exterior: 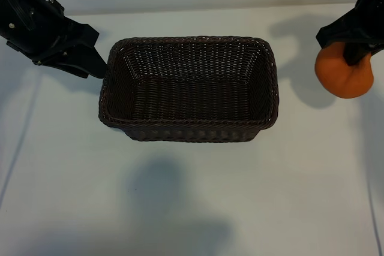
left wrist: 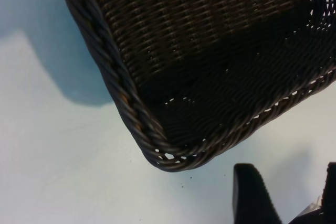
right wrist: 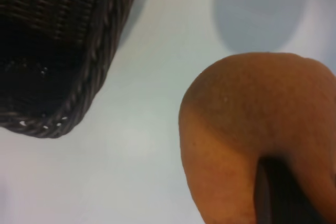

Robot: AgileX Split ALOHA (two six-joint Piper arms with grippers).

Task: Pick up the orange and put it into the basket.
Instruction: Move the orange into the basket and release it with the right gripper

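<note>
The orange point(exterior: 343, 76), round with dimpled skin, hangs gripped in the right pincer point(exterior: 355, 49), well to the right of the basket point(exterior: 187, 130). The dark brown woven basket sits upright and empty on the white surface point(exterior: 192, 202).

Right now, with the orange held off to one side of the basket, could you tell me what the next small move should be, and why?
Probably carry the orange sideways toward the basket. The right gripper is shut on it, out past the basket's right rim with bare table between them, and the basket is empty. The left gripper sits open by the left rim, clear of that path.
</note>
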